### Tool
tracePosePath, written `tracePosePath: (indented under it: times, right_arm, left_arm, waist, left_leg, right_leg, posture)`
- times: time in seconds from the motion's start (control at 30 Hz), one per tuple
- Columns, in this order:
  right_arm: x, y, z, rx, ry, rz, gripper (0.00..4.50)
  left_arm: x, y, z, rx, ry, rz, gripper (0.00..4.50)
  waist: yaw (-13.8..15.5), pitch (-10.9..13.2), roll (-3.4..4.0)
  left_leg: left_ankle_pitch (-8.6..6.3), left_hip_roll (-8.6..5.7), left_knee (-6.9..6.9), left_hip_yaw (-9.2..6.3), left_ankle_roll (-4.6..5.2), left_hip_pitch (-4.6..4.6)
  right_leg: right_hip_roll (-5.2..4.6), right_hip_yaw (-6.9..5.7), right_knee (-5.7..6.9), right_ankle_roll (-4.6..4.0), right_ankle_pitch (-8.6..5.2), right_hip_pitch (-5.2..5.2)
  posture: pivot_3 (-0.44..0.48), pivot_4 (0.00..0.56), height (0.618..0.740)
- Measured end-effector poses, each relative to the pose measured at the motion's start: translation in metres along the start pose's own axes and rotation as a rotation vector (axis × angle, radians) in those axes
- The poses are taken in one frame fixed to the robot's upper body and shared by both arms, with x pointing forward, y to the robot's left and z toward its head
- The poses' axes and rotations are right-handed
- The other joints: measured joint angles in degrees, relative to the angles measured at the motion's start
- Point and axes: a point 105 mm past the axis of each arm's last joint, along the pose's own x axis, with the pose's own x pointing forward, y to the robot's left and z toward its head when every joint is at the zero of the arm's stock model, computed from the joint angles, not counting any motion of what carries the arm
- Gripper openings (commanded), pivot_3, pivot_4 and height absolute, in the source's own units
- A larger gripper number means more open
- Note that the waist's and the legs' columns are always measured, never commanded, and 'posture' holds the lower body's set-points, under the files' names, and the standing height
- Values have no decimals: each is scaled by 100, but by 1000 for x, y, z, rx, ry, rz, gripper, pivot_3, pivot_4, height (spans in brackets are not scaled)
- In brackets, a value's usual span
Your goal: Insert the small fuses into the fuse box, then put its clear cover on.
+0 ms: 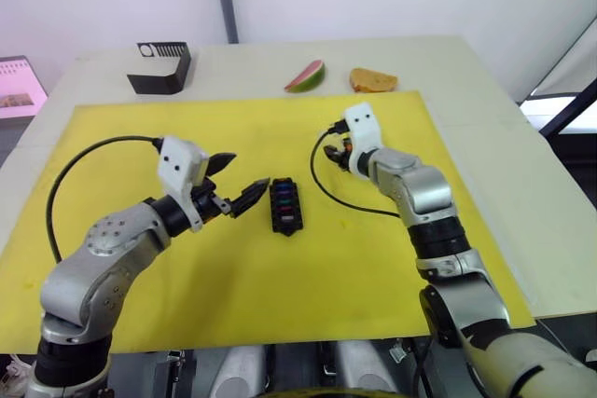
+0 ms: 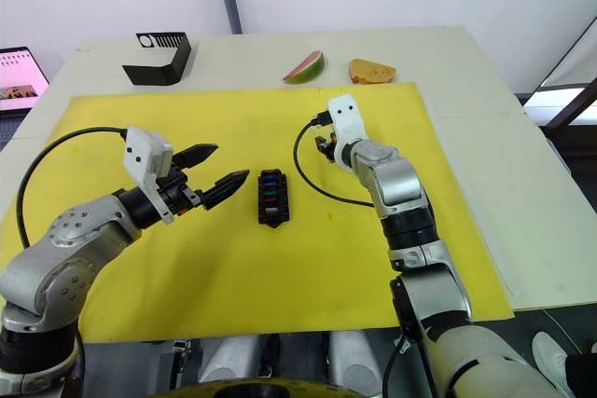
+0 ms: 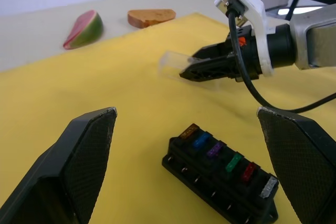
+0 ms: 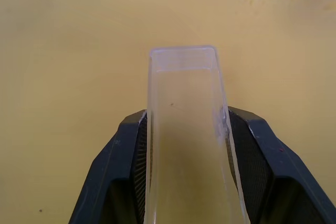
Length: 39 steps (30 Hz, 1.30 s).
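The black fuse box [image 1: 284, 205] lies on the yellow mat, and a row of coloured small fuses [image 3: 215, 150] sits in its slots: amber, blue, purple, green, red and grey. My left gripper [image 1: 248, 171] hovers open just to the left of the box, nothing between its fingers. My right gripper [image 4: 186, 118] is shut on the clear cover [image 4: 185, 93], a transparent cap sticking out past its fingertips. It holds the cover [image 3: 172, 63] above the mat, behind and to the right of the box, clear of it.
The yellow mat [image 1: 280, 286] covers most of a pale table. At the back stand a black angular holder [image 1: 160, 67], a watermelon slice [image 1: 306, 75] and an orange bread-like piece [image 1: 372, 79]. A screen [image 1: 19, 86] sits off the table's left edge.
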Motion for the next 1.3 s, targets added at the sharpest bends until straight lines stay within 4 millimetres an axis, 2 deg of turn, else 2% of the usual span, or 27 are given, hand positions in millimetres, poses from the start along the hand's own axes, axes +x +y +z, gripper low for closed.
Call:
tracePosePath:
  times: [0.13, 0.3, 0.47, 0.83, 0.93, 1.3]
  right_arm:
    - [-22, -4, 0, 13, -44, 18, 1681]
    - [-40, -6, -5, -6, -40, 20, 1681]
    - [-47, -11, 5, 62, -72, 2, 1681]
    - [-57, -12, 18, 55, -98, 8, 1681]
    - [-59, -13, 20, 57, -105, 6, 1681]
    - [-65, -13, 25, 58, -115, 19, 1681]
  left_arm:
    - [2, -21, -19, -73, 24, -27, 4500]
    - [9, -42, -35, -55, 76, -14, 4500]
    - [18, -46, -47, -39, 112, 35, 4500]
    - [33, -47, -68, -23, 168, 90, 4500]
    - [36, -48, -72, -18, 178, 105, 4500]
    - [39, -34, -74, 40, 202, 166, 4500]
  waist:
    - [24, 1, 1]
    - [12, 1, 2]
    - [11, 2, 2]
    - [13, 2, 3]
    - [13, 3, 3]
    - [11, 3, 3]
  left_leg:
    - [-3, 0, 6, -3, 5, -16]
    - [-3, 0, 5, -2, 5, -14]
    - [-2, 0, 3, -2, 4, -13]
    - [-2, 0, 4, -2, 5, -15]
    - [-2, 0, 3, -2, 5, -15]
    - [-2, 0, 3, -2, 5, -15]
  right_leg:
    - [-2, 0, -4, 1, 0, -7]
    - [-2, 0, -2, 1, 0, -7]
    - [0, 0, -1, 1, 0, -7]
    - [-1, 0, -2, 1, 0, -7]
    - [-1, 0, -3, 1, 0, -8]
    - [-1, 0, -2, 1, 0, -8]
  posture:
    - [0, 150, 740]
    - [0, 150, 740]
    - [0, 150, 740]
    - [0, 150, 740]
    - [0, 150, 740]
    - [0, 150, 740]
